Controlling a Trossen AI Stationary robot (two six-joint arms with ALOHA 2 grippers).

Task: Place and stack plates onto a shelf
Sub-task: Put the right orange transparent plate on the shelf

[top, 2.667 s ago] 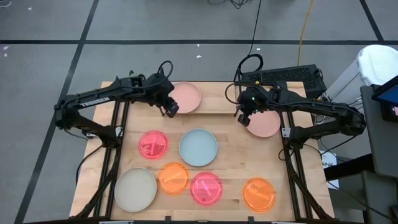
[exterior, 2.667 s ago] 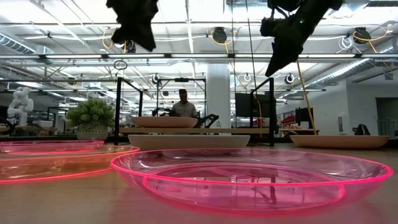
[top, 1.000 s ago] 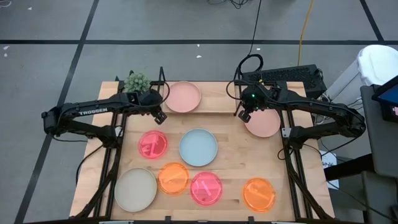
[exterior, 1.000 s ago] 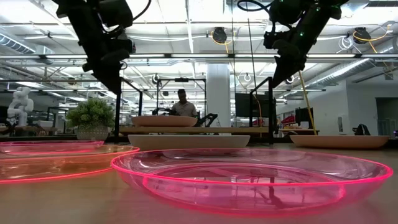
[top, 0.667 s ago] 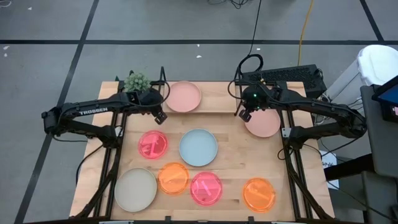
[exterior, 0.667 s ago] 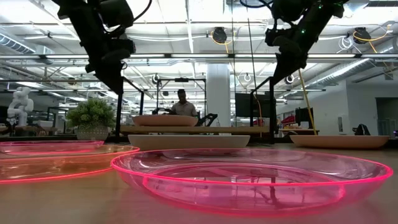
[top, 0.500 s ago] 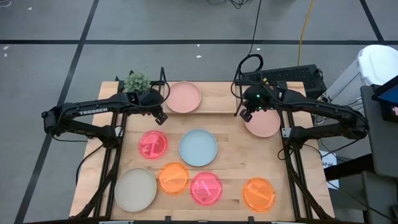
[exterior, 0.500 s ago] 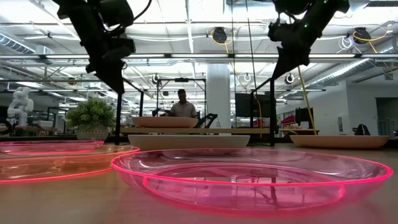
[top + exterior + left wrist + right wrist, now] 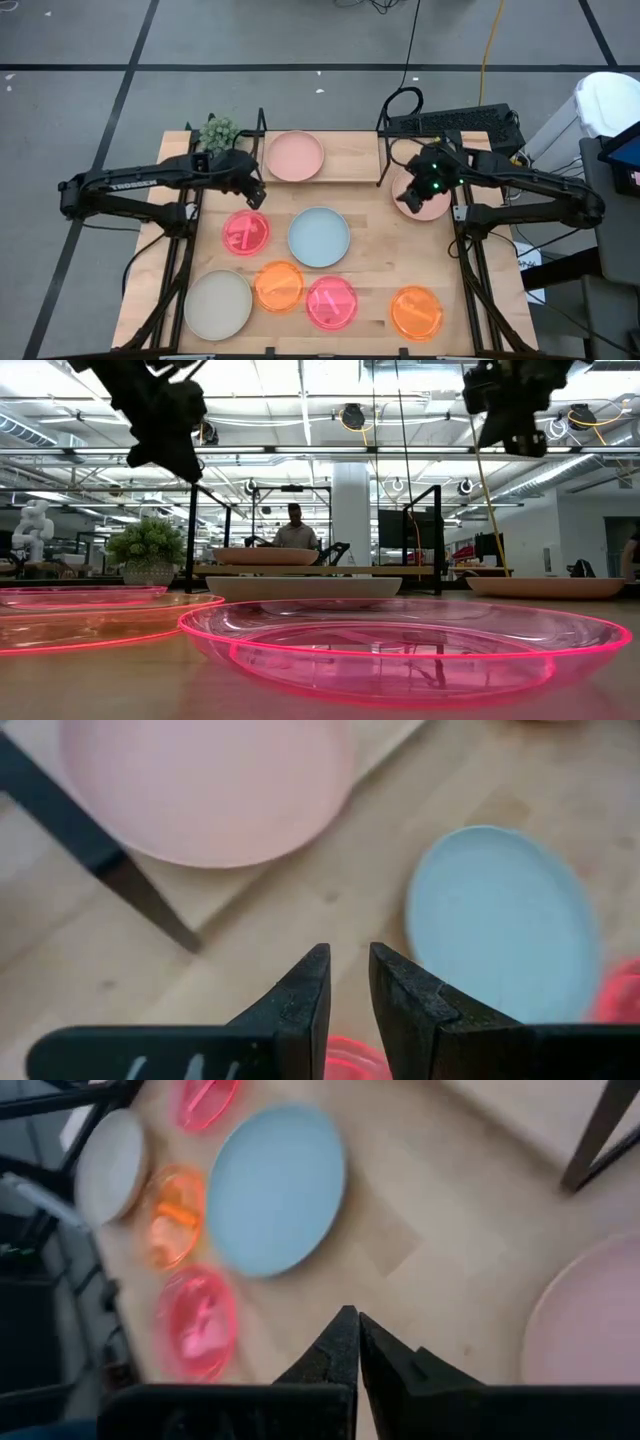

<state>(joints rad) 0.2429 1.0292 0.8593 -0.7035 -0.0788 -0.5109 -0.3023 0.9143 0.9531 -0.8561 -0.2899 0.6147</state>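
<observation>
The right gripper (image 9: 411, 197), clenched and empty, hovers over a pale pink plate (image 9: 428, 201) beside the shelf (image 9: 345, 166). The left gripper (image 9: 254, 196), fingers slightly parted and holding nothing, hangs above the neon pink plate (image 9: 245, 232), near another pale pink plate (image 9: 295, 156) on the shelf.

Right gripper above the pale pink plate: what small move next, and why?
Probably open the right gripper and move it toward the front, to the orange plate at the right. It is shut and empty, and that plate still lies on the wooden tabletop, off the low wood-and-wire shelf.
</observation>
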